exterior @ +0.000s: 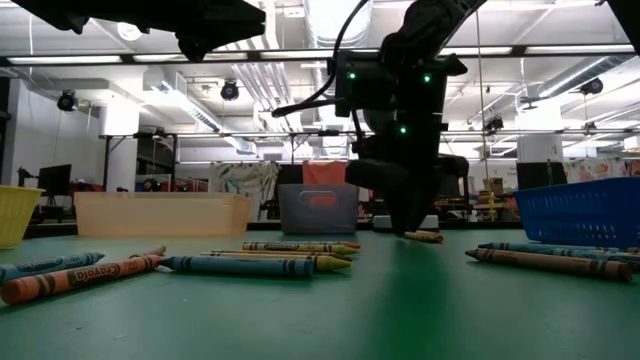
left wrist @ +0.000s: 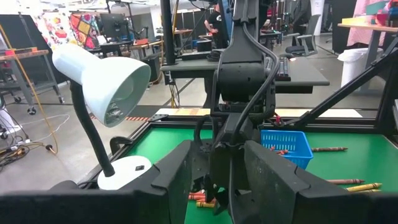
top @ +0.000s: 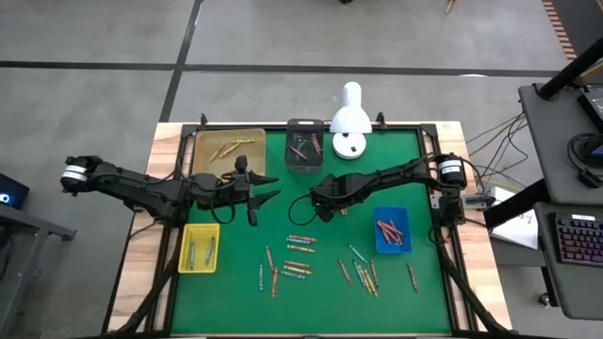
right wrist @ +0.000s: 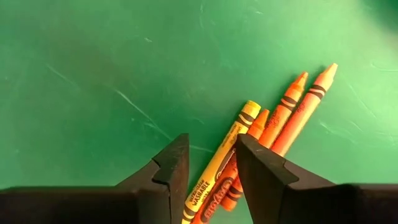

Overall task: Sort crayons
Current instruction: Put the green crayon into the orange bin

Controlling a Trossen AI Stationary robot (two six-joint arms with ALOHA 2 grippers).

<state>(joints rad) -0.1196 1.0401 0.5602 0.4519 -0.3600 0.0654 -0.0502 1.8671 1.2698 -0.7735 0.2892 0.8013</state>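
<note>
Loose crayons lie flat on the green mat [top: 236, 301] in several small heaps [top: 300, 245] [top: 363, 275]. My right gripper [top: 316, 209] points down, open, low over a bunch of one yellow crayon [right wrist: 222, 152] and three orange crayons [right wrist: 292, 115]. Its fingers stand on either side of the yellow crayon's lower end, and no touch shows. In the low view it hangs just above the mat [exterior: 410, 225]. My left gripper [top: 273, 186] is open and empty, held level above the mat left of the middle.
A tan tray [top: 229, 149] and a dark tray [top: 304, 146] stand at the far edge and a white lamp [top: 350, 122] beside them. A yellow tray [top: 199, 248] sits at the left and a blue tray [top: 392, 230] at the right. All four trays hold crayons.
</note>
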